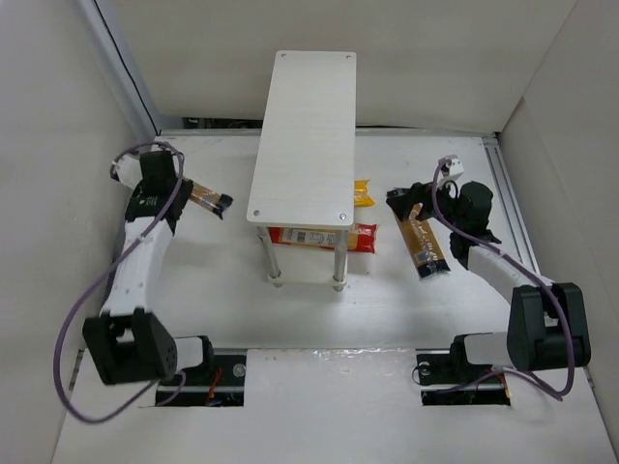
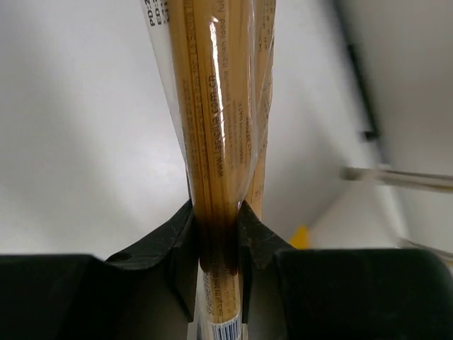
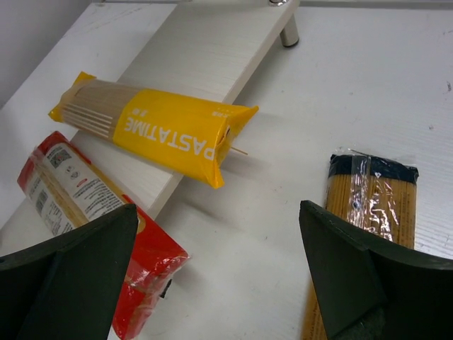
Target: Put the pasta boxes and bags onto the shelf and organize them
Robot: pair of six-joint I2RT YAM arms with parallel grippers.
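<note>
Left arm reached forward. The left gripper (image 2: 216, 234) pinched a golden-brown pasta bag (image 2: 219, 106), which ran straight out ahead of its fingers.

Right arm was bent, and the right gripper (image 3: 219, 269) was spread wide, holding nothing. A second golden-brown bag (image 3: 368, 205) lay on the table (image 1: 193, 290) just ahead of one finger.

Ahead of the other finger stood the shelf (image 1: 302, 135). Its lower board (image 3: 212, 49) carried a yellow pack (image 3: 156, 127) and a red pack (image 3: 85, 198), both overhanging the edge.

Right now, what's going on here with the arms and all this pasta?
The left gripper is shut on a golden-brown spaghetti pack, left of the shelf. The right gripper is open above the table, beside a second golden-brown pack lying there. A yellow Pastatime pack and a red pack lie on the shelf's lower board.
</note>
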